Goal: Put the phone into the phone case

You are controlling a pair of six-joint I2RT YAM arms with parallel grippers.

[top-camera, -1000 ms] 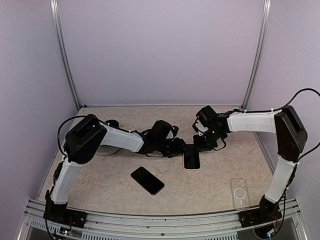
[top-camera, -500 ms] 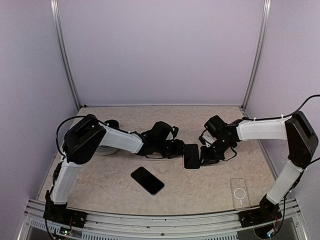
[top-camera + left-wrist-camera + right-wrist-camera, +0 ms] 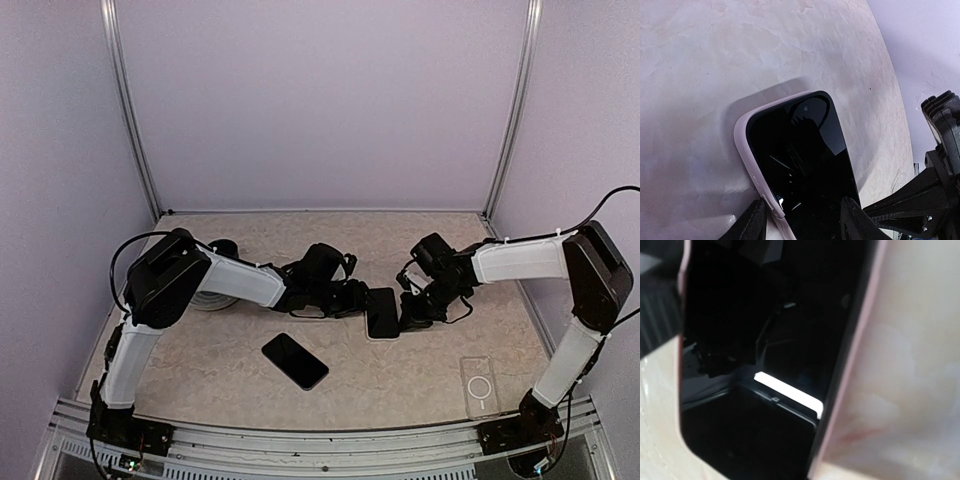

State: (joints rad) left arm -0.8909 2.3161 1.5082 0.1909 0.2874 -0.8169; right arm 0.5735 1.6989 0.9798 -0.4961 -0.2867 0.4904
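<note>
Phone sits in its pink case mid-table, my left claw half open over one end, right claw shut right at its other side, second phone and clear case lying nearer the bases.

White-shelled arms, black joints — thin black cables looping off.
</note>
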